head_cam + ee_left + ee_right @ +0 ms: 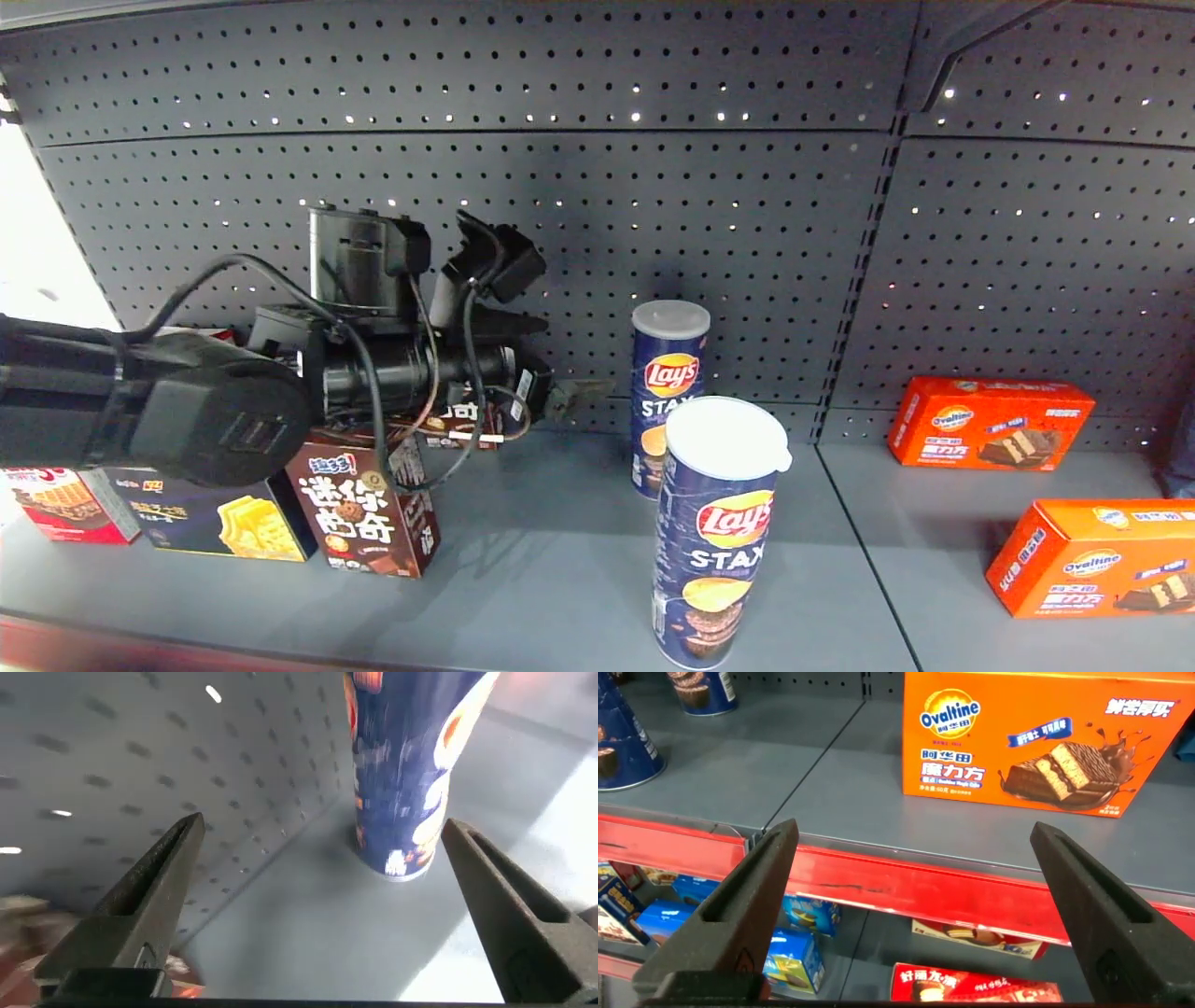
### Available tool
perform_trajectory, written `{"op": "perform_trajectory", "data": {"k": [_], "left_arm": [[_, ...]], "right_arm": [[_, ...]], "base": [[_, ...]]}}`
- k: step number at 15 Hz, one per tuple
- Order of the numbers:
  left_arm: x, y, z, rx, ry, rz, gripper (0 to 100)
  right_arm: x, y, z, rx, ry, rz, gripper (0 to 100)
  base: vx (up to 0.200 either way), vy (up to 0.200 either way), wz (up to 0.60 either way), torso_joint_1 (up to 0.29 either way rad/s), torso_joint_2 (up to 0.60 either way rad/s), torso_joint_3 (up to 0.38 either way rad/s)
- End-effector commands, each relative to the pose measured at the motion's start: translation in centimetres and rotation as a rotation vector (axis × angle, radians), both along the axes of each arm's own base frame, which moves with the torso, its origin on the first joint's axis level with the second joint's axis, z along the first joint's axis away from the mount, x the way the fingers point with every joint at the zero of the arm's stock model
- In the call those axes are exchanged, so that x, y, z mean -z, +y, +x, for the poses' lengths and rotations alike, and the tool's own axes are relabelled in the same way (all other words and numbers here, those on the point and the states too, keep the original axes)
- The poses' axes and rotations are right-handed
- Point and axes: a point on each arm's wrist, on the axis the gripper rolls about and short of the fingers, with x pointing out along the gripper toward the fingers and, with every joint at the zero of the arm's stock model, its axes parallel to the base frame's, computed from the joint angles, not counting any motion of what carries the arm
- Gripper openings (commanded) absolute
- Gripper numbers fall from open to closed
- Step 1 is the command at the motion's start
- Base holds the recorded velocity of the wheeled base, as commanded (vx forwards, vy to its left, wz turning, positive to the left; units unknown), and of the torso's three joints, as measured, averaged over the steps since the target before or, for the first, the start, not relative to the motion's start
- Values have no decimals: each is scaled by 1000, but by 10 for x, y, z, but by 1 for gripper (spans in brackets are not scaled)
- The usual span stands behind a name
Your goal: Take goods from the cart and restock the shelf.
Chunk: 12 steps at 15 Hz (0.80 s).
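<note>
**Easy does it at the back row**

My left pincer (583,392) hangs low over the grey metal shelf (541,560), fingers spread wide and holding nothing. Just ahead of its tips, and apart from them, the tall dark-blue cylindrical chip can with a pale plastic lid (670,373) stands upright against the grey perforated back panel (653,187).

I read that as the can being in place, so the job now is getting clear without a knock. I'd leave the fingers spread and draw straight back along the arm's line, with no sideways sweep. A second matching chip can (719,532) stands to the pincer's right and nearer me, and a brown cardboard biscuit box (369,509) sits right under the wrist.

The left wrist camera gives me what the head camera can't. The can's base sits flat on the shelf, ahead of the fingers and over toward one of them, with daylight all round. The head camera shows the lid and the neighbouring can.

On the right wrist camera, my right pincer (915,833) is spread and empty, out in front of the red front edge strip (971,873). An orange cardboard wafer box (1027,737) lies ahead of it on the shelf.
</note>
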Motion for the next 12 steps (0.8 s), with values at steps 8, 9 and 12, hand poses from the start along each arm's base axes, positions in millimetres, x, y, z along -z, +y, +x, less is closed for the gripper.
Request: {"op": "perform_trajectory", "data": {"k": [8,9,12], "left_arm": [[-53,100,-144,-380,-217,-76,100],[-51,106,-152,-400,-225,-83,100],[-41,115,-169,-431,-222,-79,100]], "right_arm": [[0,0,0,0,1,-1,100],[0,0,0,0,0,0,100],[0,0,0,-5,1,-2,100]], "base": [[0,0,0,0,0,0],[0,0,0,0,0,0],[0,0,0,0,0,0]]}}
